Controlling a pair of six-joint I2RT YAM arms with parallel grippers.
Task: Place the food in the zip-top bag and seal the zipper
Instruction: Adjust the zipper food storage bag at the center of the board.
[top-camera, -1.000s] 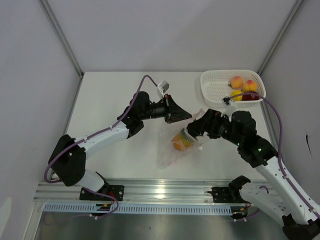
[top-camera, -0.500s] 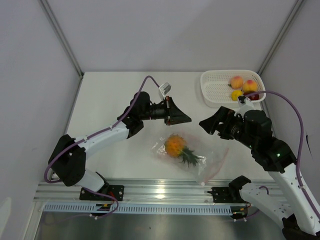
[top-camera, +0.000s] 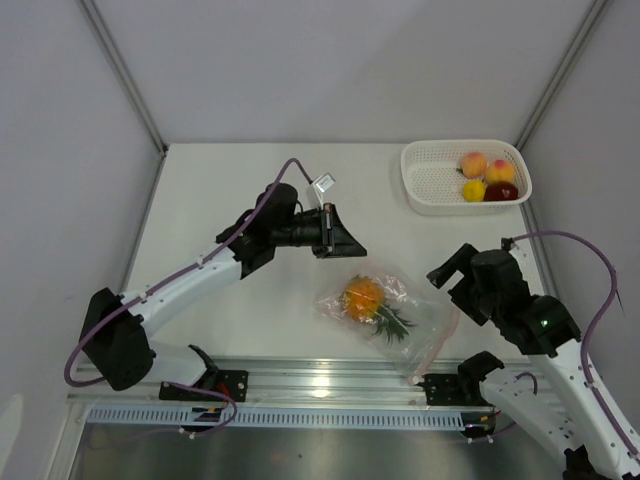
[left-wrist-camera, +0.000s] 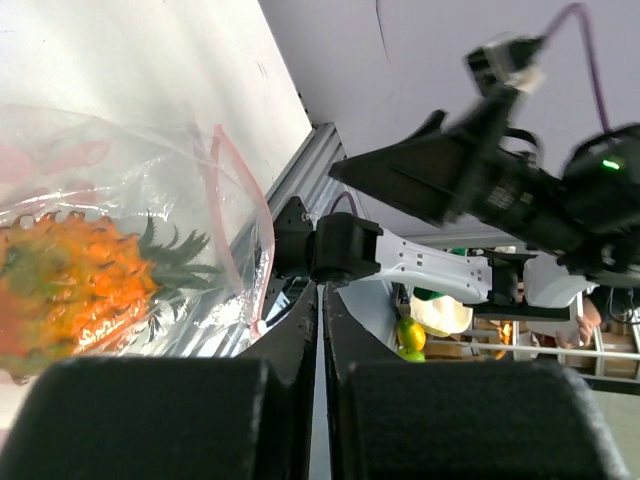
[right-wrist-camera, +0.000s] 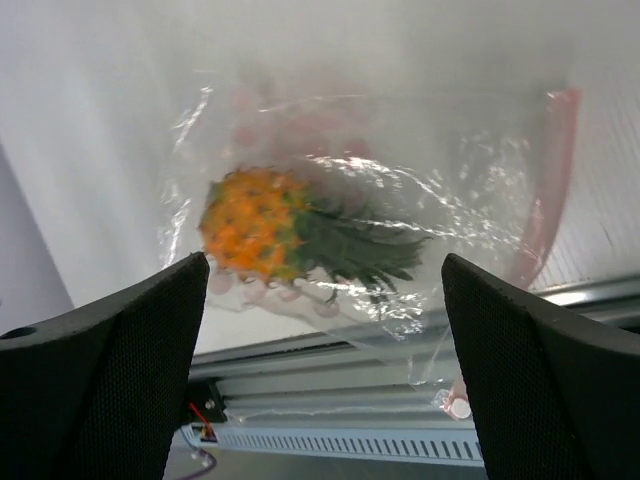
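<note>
free: table (top-camera: 215, 190) far-left stretch | blocked: zip-top bag (top-camera: 420, 312) lying near-centre | blocked: basket (top-camera: 430, 185) far-right corner

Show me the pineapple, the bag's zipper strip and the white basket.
pineapple (top-camera: 362, 297), top external view, on its orange body.
zipper strip (right-wrist-camera: 555, 150), right wrist view, midway along the pink strip.
white basket (top-camera: 430, 178), top external view, on its bare mesh floor.

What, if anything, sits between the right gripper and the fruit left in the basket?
Nothing visible. The open right gripper hangs over the table, and the peaches, lemon and apple lie uncovered in the white basket beyond it. The zip-top bag with the pineapple lies to its left, off that line.
</note>
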